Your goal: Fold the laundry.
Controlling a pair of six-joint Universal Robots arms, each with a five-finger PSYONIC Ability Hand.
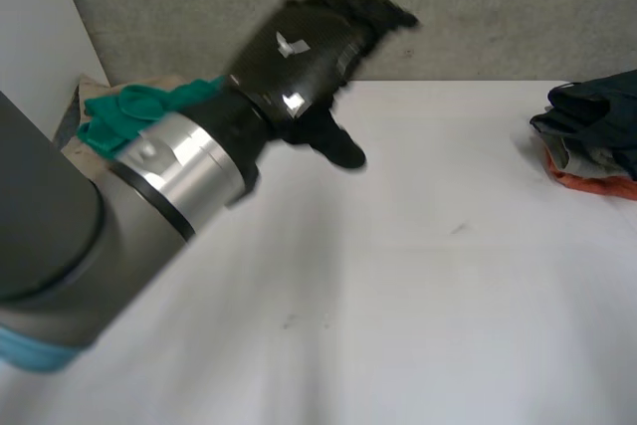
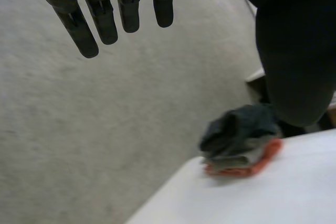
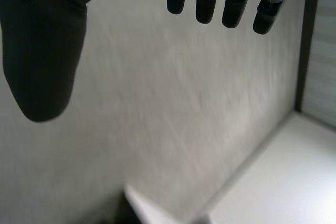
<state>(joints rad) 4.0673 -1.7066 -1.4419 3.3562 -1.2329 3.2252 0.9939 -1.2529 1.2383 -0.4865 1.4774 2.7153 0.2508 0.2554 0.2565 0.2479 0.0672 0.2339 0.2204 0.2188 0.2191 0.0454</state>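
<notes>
At 10 o'clock, a green cloth (image 1: 134,111) lies bunched by the far corner of the table (image 1: 418,276), partly behind the left arm (image 1: 149,176). Toward 12 o'clock the left hand (image 1: 309,47) is raised off the table, in front of the grey wall (image 1: 498,7). Its wrist view shows the fingers (image 2: 102,22) straight, the thumb (image 2: 296,51) apart, nothing held. At 3 o'clock, on the table edge, a stack of folded clothes (image 1: 592,131): dark on top, grey under it, orange lowest, well apart from that hand. The right hand (image 3: 42,45) has straight fingers, thumb apart, and is empty.
</notes>
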